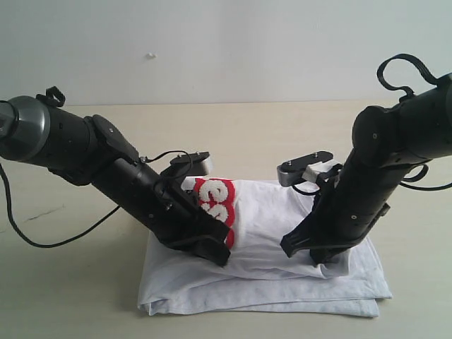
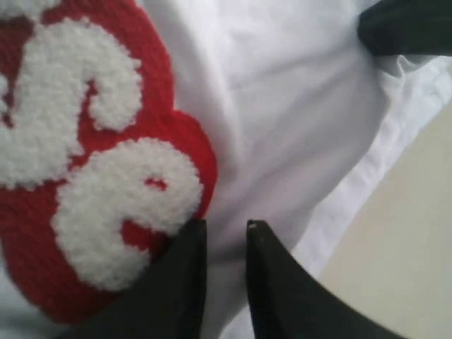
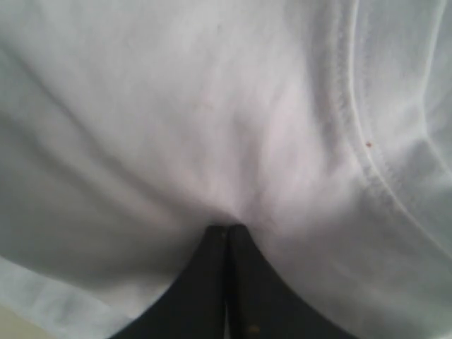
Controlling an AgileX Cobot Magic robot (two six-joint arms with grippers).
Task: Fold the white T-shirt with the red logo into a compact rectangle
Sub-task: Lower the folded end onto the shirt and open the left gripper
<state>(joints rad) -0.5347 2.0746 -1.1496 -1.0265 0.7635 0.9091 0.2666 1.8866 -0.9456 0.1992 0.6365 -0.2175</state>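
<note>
Nearest the exterior camera lies the thin, soft white T-shirt. It is already doubled into a rough rectangle on the smooth matt beige table, and its front edge shows several stacked layers and shallow creases. Just behind that edge, the matt black, wedge-fingered left gripper comes down at a slant onto the shirt's left half. In its wrist view the two tapered fingers stand partly open over the white cloth right at the rim of the red logo. The logo is a thick red patch with rounded lobes that carries fuzzy, towelling-like white bubble letters. The matching black right gripper presses into the shirt's right half. Its wrist view shows the fingertips drawn fully together, nipping the fabric so that soft wrinkles fan out from them. A stitched, ribbed hem curves past nearby. Farther back, the logo stands partly raised beside the left arm, and the cloth slopes smoothly between the two arms. Beyond the table rises a plain pale wall.
</note>
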